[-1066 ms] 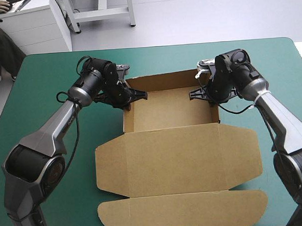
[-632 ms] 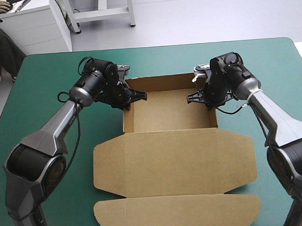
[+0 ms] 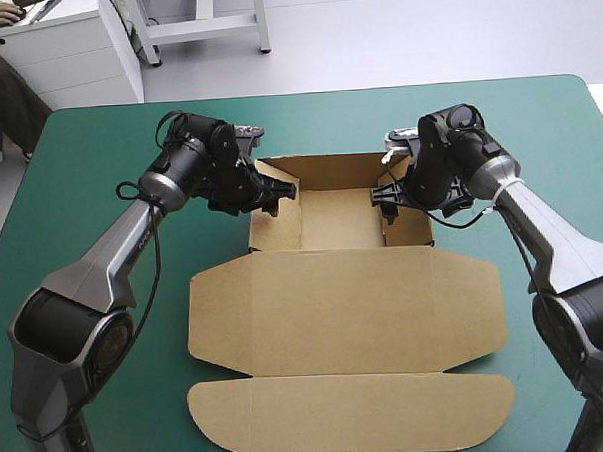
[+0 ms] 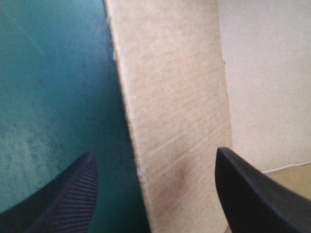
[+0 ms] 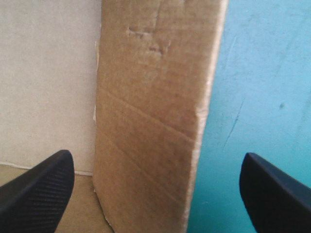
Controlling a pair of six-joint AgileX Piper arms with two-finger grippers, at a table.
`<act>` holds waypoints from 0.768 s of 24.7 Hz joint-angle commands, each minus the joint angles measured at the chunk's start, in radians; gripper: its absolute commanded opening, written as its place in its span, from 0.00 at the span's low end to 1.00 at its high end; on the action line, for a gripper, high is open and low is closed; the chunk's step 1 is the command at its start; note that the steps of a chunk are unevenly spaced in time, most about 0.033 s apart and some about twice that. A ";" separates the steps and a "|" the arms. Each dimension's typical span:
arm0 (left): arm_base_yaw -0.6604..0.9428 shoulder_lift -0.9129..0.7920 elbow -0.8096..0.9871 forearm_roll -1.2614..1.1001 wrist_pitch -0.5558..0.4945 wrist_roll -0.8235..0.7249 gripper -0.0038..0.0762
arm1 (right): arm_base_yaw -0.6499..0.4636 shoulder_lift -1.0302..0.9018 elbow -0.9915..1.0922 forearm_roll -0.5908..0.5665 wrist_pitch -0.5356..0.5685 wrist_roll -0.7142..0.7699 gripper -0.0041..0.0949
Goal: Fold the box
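Two-claw stage of forming the tray. The brown box (image 3: pixel 345 304) lies on the teal-green table (image 3: pixel 87 135), its tray end under my claws and its lid (image 3: pixel 345 309) flat on the side nearer my base, with the tuck flap (image 3: pixel 350 414) beyond it.

My left claw (image 3: pixel 285 192) is wide open and grips nothing. It straddles the left side wall (image 3: pixel 278 222): in the left wrist view the board (image 4: pixel 175 121) stands between the fingers of the left claw (image 4: pixel 154 155), one finger over bare cover, the other inside the tray.

My right claw (image 3: pixel 382 194) mirrors this, fingers farther apart and empty, with the right side wall (image 3: pixel 406 221) between them. The right wrist view shows that wall (image 5: pixel 150 111) upright between the fingers of the right claw (image 5: pixel 156 154).

Change since just before: both claws have barely moved, but the two side walls have come inward between them, so less open floor shows ahead of the rear wall (image 3: pixel 329 170). The flat lid has slid a little.

Reading: the side walls are, I judge, being turned inward to tuck down and lock. Both already stand unheld, so the tray is self-supporting.
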 commanded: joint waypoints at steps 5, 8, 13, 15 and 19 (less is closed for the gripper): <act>-0.006 -0.069 -0.266 0.048 0.046 0.056 0.55 | 0.003 -0.086 -0.258 -0.058 0.020 0.013 0.90; -0.006 -0.084 -0.327 0.060 0.046 0.056 0.23 | 0.003 -0.126 -0.272 -0.109 0.020 0.013 0.90; -0.006 -0.119 -0.389 0.162 0.046 -0.005 0.04 | 0.000 -0.192 -0.268 -0.091 0.020 0.017 0.90; -0.006 -0.142 -0.389 0.163 0.047 -0.001 0.04 | 0.000 -0.206 -0.268 -0.093 0.020 0.017 0.90; -0.006 -0.244 -0.323 0.129 0.047 0.041 0.04 | 0.000 -0.261 -0.268 -0.095 0.022 -0.002 0.90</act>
